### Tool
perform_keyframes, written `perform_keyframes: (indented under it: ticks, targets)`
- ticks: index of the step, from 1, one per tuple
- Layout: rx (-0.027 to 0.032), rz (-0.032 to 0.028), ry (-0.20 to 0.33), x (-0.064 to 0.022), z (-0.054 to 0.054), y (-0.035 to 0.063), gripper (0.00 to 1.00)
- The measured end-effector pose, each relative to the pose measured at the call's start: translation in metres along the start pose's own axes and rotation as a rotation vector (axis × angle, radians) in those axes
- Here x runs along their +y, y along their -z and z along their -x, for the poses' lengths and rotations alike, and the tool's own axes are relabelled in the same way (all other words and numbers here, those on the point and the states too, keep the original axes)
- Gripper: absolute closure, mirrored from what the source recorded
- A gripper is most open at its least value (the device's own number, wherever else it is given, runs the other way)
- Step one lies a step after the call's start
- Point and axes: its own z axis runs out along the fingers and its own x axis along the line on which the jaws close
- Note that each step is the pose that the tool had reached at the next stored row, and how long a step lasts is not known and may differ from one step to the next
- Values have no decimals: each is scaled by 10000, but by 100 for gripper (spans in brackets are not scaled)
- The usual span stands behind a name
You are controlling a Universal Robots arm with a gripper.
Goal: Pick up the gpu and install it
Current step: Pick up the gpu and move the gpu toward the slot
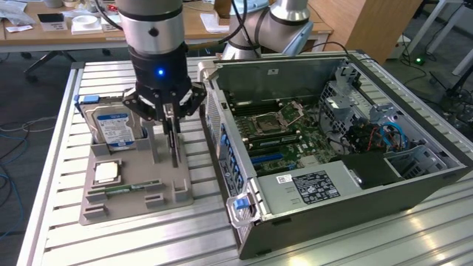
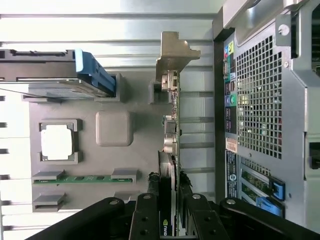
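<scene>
view: exterior
tool (image 1: 170,119): hangs straight down from the arm (image 1: 152,33) over a grey holder tray; its dark fingers are clamped on the upper edge of the gpu
gpu (image 1: 174,147): thin dark card standing on edge directly below the tool, lower edge at the holder tray (image 1: 129,208); whether it has left the tray cannot be told
hard drive (image 1: 111,128): upright in the tray, just beside the tool toward the exterior view's left
processor (image 1: 107,173): flat in a tray pocket, below the hard drive and apart from the tool
memory stick (image 1: 127,188): green, standing on its long edge in the tray, apart from the tool
computer case (image 1: 333,138): open with its motherboard showing, near the tool toward the exterior view's right
bench (image 1: 52,233): slatted aluminium, carrying the tray and the case
view: wrist
tool (image 2: 170,189): black fingers (image 2: 150,210) press the card from both sides
gpu (image 2: 170,135): seen edge-on, running away from the tool, with its pale bracket (image 2: 175,52) at the far end
hard drive (image 2: 50,72): to one side of the gripped card, apart from it
processor (image 2: 58,142) and memory stick (image 2: 82,178): on the hard drive's side of the card
computer case (image 2: 260,110): perforated rear panel with ports, near the card on its other side
</scene>
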Motion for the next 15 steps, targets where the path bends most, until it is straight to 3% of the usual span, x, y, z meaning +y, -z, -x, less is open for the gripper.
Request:
perform_keyframes:
  ticks: [8, 15]
  targets:
    - [0, 0, 0, 10, 10, 267, 74]
    - [0, 0, 0, 16, 14, 405, 74]
